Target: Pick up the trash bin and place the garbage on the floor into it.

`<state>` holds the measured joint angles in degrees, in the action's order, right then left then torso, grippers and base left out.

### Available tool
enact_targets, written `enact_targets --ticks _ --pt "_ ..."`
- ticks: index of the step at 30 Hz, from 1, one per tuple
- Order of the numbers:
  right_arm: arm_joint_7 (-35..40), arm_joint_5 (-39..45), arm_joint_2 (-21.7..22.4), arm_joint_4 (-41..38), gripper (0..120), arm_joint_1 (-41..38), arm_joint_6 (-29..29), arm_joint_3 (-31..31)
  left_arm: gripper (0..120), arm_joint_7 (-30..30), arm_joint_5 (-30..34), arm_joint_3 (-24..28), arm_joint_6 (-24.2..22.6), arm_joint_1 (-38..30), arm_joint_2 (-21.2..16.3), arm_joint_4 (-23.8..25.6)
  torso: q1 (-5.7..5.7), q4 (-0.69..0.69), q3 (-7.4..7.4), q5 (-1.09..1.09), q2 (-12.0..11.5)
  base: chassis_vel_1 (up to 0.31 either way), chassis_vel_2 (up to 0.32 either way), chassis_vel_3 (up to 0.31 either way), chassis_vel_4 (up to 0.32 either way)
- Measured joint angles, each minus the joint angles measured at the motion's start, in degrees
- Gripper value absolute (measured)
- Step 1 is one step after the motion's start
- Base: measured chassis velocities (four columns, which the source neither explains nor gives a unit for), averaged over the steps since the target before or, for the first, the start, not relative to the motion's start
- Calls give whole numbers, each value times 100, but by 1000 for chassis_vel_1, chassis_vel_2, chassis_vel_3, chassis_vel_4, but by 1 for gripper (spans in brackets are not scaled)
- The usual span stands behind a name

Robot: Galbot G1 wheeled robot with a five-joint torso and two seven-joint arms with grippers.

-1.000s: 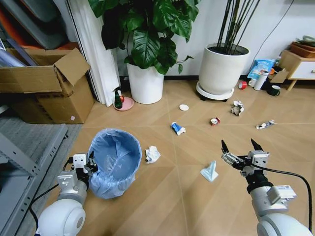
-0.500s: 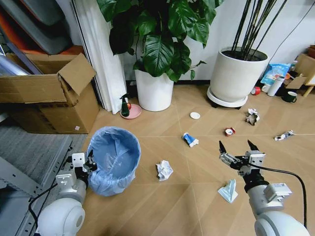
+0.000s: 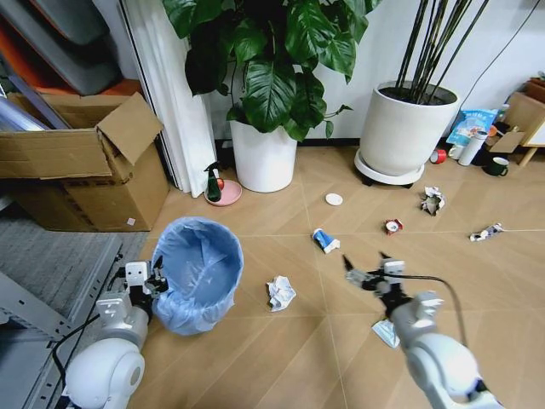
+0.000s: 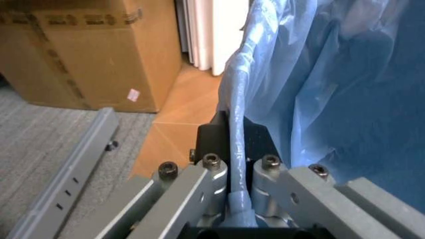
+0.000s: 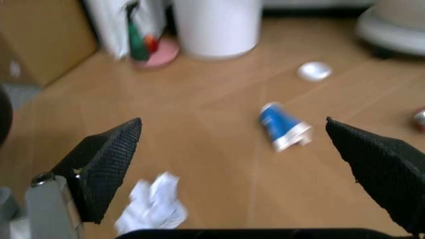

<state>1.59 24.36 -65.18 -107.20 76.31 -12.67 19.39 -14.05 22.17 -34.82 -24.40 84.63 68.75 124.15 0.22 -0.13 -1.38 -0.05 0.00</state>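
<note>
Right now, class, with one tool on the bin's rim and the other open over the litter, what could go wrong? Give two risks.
1. The left tool pinches only the rim and thin bag of the small round blue-lined trash bin; the bin might tip or slip free.
2. The open right tool hangs to the right of the crumpled white paper wad and the crushed blue-white can; it may close on neither.

Litter-strewn chevron wood floor (image 3: 281,349)

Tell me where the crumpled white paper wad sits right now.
In the head view, the paper wad lies on the floor just right of the trash bin, with the blue-white can beyond it.
</note>
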Motion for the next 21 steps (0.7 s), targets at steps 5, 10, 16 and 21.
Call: enact_targets --ticks 5,10,16,21 --pt "24 48 -136 1001 100 -978 42 -1026 0 -9 2 -106 0 59 0 36 0 0 0 0 0 0 0 0 0" --pt "96 122 -510 2091 100 -1817 6 -1868 0 -24 47 -202 -12 77 -34 109 0 2 0 2 0 0 0 0 0" --pt "212 229 -956 3093 100 -2335 -146 -2241 0 -50 121 -230 -41 70 -105 166 0 1 0 0 0 0 0 0 0" --pt "230 311 -1137 3597 100 -2468 -224 -2278 0 -56 170 -231 -55 65 -168 190 0 -1 0 -1 0 0 0 0 0"
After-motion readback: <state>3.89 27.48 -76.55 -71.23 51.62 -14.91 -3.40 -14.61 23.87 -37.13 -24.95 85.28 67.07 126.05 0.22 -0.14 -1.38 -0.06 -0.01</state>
